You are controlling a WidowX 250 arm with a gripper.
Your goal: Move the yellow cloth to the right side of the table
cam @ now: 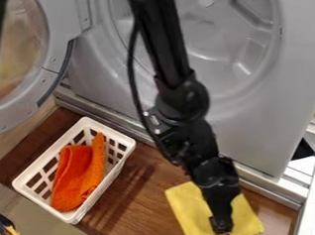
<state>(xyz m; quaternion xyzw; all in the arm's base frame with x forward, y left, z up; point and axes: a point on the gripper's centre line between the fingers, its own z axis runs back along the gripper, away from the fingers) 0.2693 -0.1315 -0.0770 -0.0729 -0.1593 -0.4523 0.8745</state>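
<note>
The yellow cloth (187,209) lies flat on the brown wooden surface at the lower right, with its right part reaching toward the lower right corner. Over the cloth's middle and right part hangs my black gripper (221,232), pointing down, its tip at or just above the fabric. The gripper and wrist hide a strip of the cloth. Whether the tip touches or holds the fabric, I cannot tell.
A white plastic basket (127,143) with an orange cloth (77,177) inside stands on the left of the wooden surface (139,198). Behind is a grey washing machine front (252,129) with its round door (47,59) open at the left. A white metal frame (309,197) borders the right.
</note>
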